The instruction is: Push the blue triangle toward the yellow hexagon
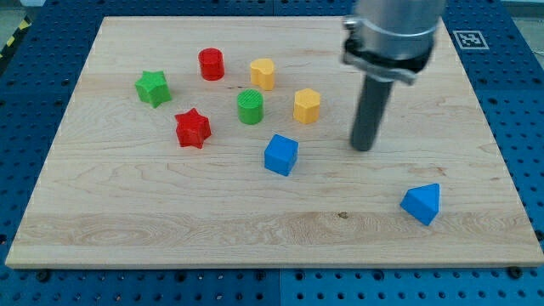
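Note:
The blue triangle [422, 203] lies near the view's bottom right of the wooden board. Two yellow blocks stand near the middle: a hexagon to the left of my rod, a heart further up and left. My tip [363, 147] rests on the board, up and left of the blue triangle and right of the nearer yellow block, touching neither. A blue cube [280, 155] sits left of the tip.
A green cylinder [250, 107], red star [193, 127], green star [153, 87] and red cylinder [211, 64] stand on the left half of the board [127, 212]. The blue table surrounds the board.

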Robot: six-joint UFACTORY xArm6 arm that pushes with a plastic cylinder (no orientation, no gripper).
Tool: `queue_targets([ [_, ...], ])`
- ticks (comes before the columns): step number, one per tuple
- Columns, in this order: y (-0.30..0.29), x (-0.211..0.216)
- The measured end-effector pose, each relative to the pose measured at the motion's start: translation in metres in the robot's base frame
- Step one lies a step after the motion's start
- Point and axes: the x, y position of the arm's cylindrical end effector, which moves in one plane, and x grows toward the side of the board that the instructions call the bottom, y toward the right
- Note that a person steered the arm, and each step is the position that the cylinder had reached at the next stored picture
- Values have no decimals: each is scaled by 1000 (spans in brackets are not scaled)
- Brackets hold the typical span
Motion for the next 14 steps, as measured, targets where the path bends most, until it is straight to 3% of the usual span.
queue_targets([
  [1,62,16],
  [2,117,64],
  [3,125,112],
  [6,52,113],
  [8,34,81],
  [14,18,93],
])
